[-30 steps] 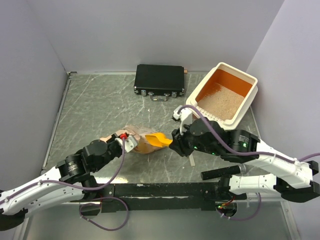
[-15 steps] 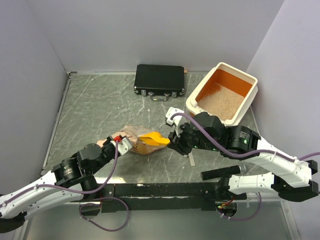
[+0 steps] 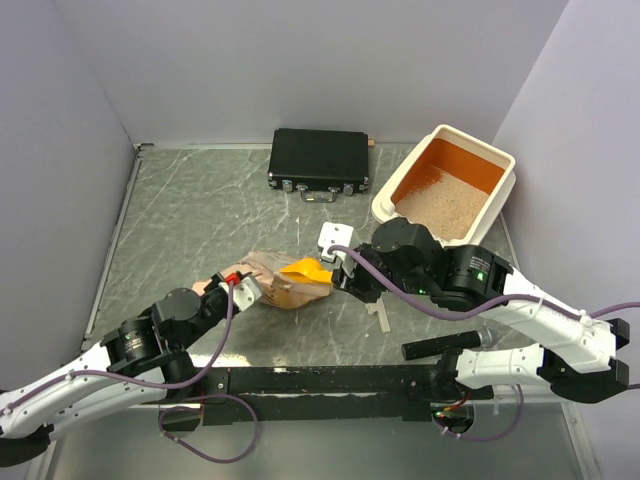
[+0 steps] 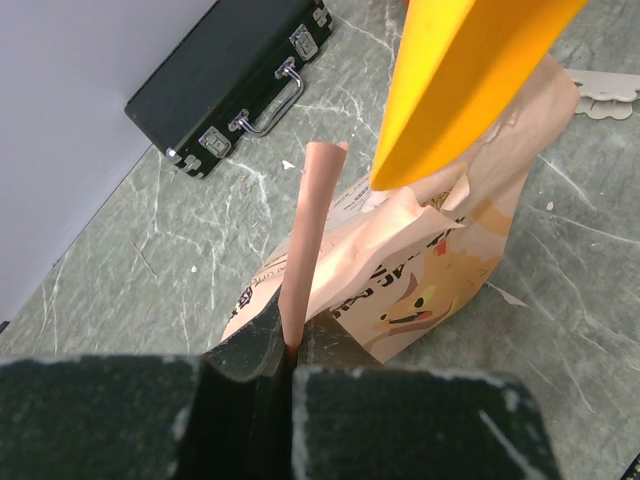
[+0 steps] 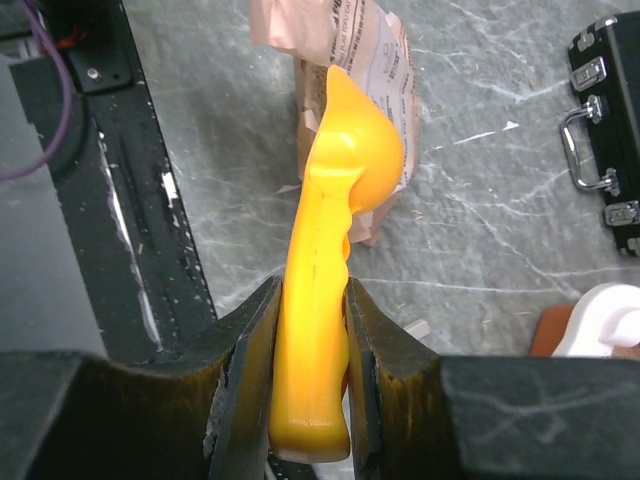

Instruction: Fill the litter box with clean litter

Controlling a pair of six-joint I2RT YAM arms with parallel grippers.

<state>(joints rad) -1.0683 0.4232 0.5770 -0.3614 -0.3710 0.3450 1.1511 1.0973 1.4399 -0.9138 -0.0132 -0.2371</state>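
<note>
Litter box (image 3: 468, 137) beyond right gripper (image 3: 340, 278)

Nothing legible anywhere. The paper bag (image 4: 430, 290) carries dark block lettering above a cartoon animal face, lower centre of the left wrist view, too creased to read; its fine print at the top of the right wrist view is too small

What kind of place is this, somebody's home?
Probably a robot test booth, not a home: two robot arms bolted to a marble-patterned table, bare walls closing it in, and a litter box and black case as props.
</note>
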